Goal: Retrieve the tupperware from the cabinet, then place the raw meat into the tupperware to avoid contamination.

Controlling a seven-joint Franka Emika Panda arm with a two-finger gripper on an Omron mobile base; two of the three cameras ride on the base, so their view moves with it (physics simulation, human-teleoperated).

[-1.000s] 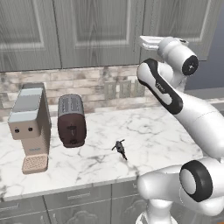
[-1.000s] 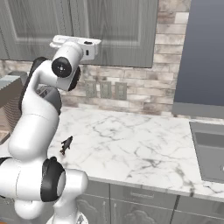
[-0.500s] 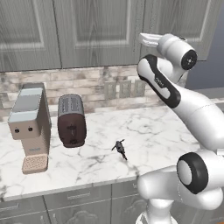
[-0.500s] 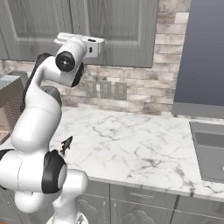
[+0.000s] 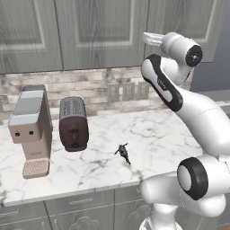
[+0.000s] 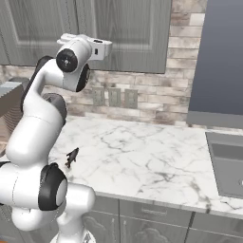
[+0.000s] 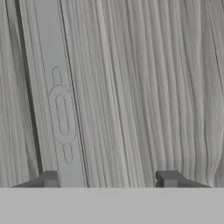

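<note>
The fingers (image 7: 108, 179) stand apart with nothing between them, close up to the shut door of the cabinet (image 5: 101, 31) beside its handle (image 7: 61, 114); below, the marble worktop (image 6: 142, 161) carries a toaster (image 5: 73, 123)

I am looking at a home kitchen: a white marble counter (image 5: 152, 134) is running under grey wood-grain wall cabinet (image 5: 96, 31) doors, with a brick backsplash (image 6: 156, 95) behind. A coffee machine (image 5: 30, 130) and toaster (image 5: 73, 123) are standing on it, and a sink (image 6: 228, 163) is sitting at the right.
</note>
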